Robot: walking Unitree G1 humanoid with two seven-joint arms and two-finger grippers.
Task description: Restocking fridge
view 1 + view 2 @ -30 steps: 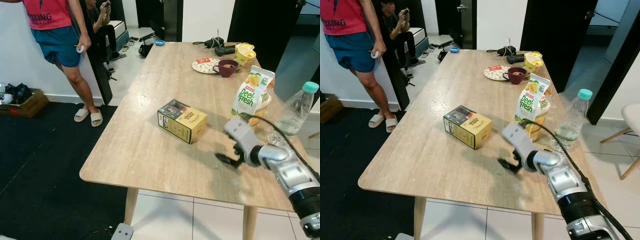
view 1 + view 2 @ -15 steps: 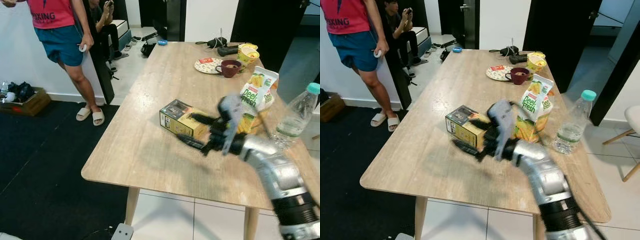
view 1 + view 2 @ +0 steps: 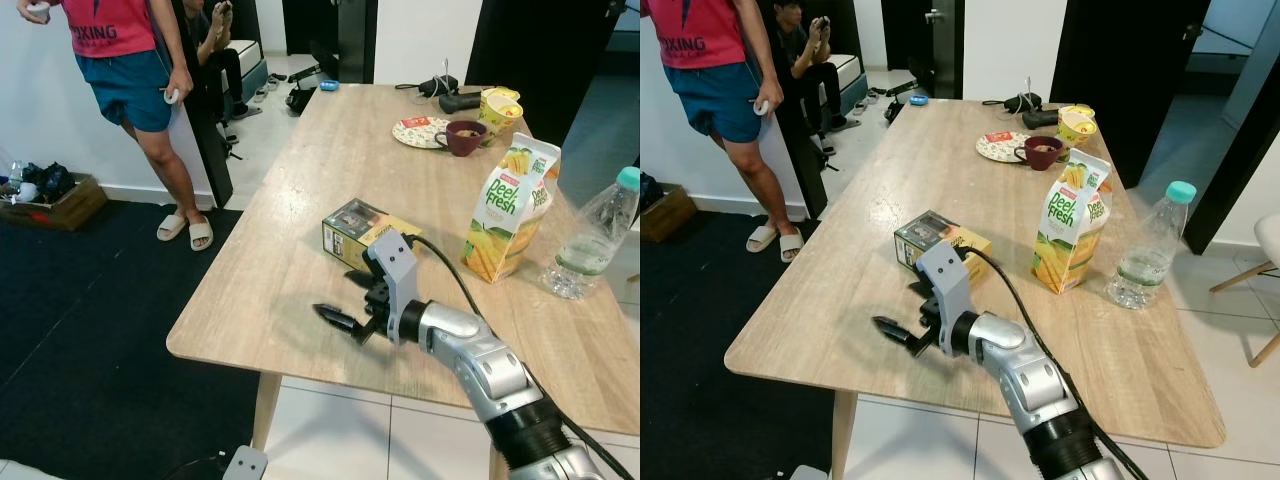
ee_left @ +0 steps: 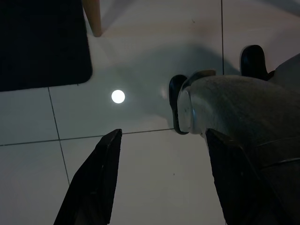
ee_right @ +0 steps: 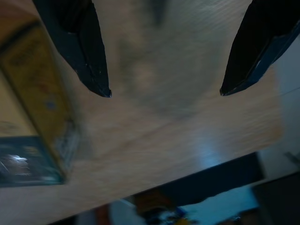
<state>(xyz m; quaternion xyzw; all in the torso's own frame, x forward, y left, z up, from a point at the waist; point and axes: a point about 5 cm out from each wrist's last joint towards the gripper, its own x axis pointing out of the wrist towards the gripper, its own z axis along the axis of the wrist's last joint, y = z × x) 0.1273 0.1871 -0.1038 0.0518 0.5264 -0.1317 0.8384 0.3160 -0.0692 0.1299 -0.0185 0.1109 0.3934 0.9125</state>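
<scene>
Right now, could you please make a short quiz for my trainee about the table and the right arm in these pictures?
1. True or false: the right gripper is shut on the yellow box.
2. Which stands nearest the juice carton? A) plastic bottle B) maroon cup C) patterned plate
3. Fill in: the right gripper's fingers are ____ and hold nothing.

Key:
1. False; it hovers open over the wooden table, beside the box.
2. A
3. open
</scene>
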